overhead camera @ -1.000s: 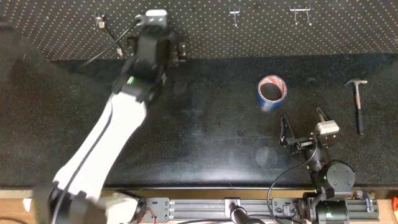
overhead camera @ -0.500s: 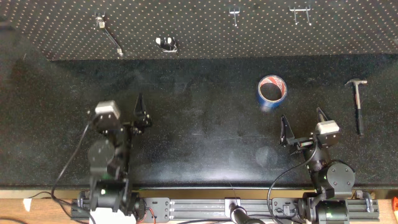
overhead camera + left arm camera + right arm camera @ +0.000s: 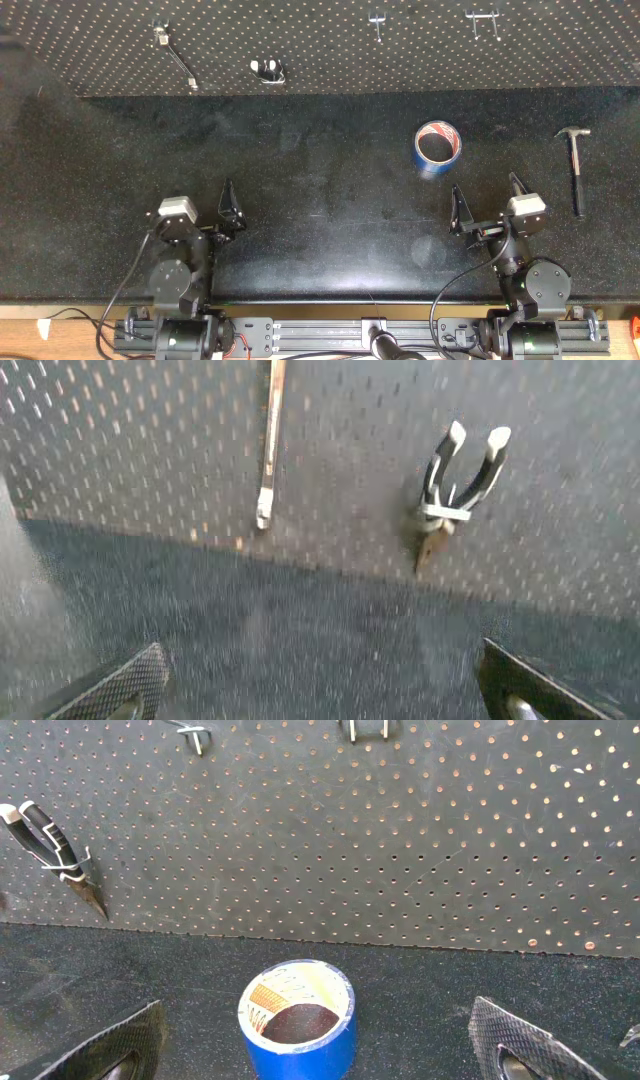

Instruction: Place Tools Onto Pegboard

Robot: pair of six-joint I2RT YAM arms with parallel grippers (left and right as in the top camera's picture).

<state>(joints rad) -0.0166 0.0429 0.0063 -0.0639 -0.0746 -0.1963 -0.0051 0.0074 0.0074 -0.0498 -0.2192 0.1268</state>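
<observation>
Left wrist view: the left pincer (image 3: pixel 320 685) is spread wide and holds nothing, its two fingers framing bare bench (image 3: pixel 300 650). It sits low, close to its base, and faces the pegboard (image 3: pixel 560 510) from well apart. Ahead of it the pliers (image 3: pixel 455 480) hang on the board with handles up and nose down, apparently caught on a hook near the joint, which would explain why they rest there unsupported. Beside them a slim metal tool (image 3: pixel 270 440), perhaps a wrench, hangs straight down. From that I judge this side's tools are placed, so the arm has nothing to carry.

The right pincer (image 3: pixel 486 195) is likewise spread and empty, near its own base. In its wrist view the blue tape roll (image 3: pixel 297 1020) lies flat on the bench just ahead, in line with the gap between the fingers and with its core facing up. Neither finger touches it. With its open core it would suit a hook through the middle, and bare hooks (image 3: pixel 483 20) stand on the pegboard beyond it. The hammer (image 3: pixel 574 165) lies on the bench at that arm's right, head toward the board and apart from the roll. Those two look like the work left, and the right arm stands nearest both.
</observation>
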